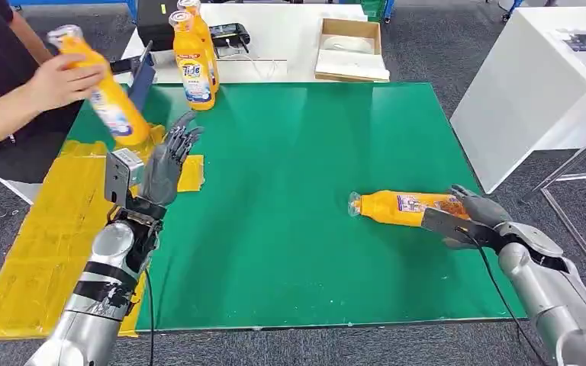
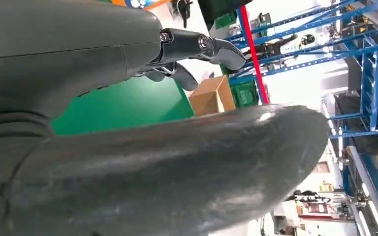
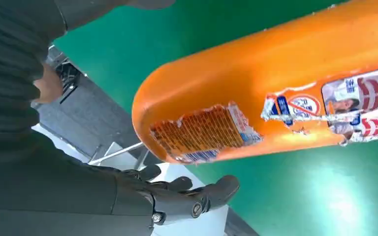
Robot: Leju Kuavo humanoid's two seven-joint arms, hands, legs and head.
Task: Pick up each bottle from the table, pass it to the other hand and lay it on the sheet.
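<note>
Head view shows my right hand at the base of the orange plastic bottle, which lies on its side on the green bench, cap pointing toward the middle. From the right wrist view the fingers sit spread just beside the bottle's base, not yet wrapped round it; I read this as the approach for the pickup. My left hand is raised near the yellow sheet with its fingers spread and holding nothing, probably waiting to receive the pass. A person's hand holds a second orange bottle tilted above the sheet, close to my left hand, which could crowd the handover. Two upright orange bottles stand at the far edge, with a cardboard box beyond.
</note>
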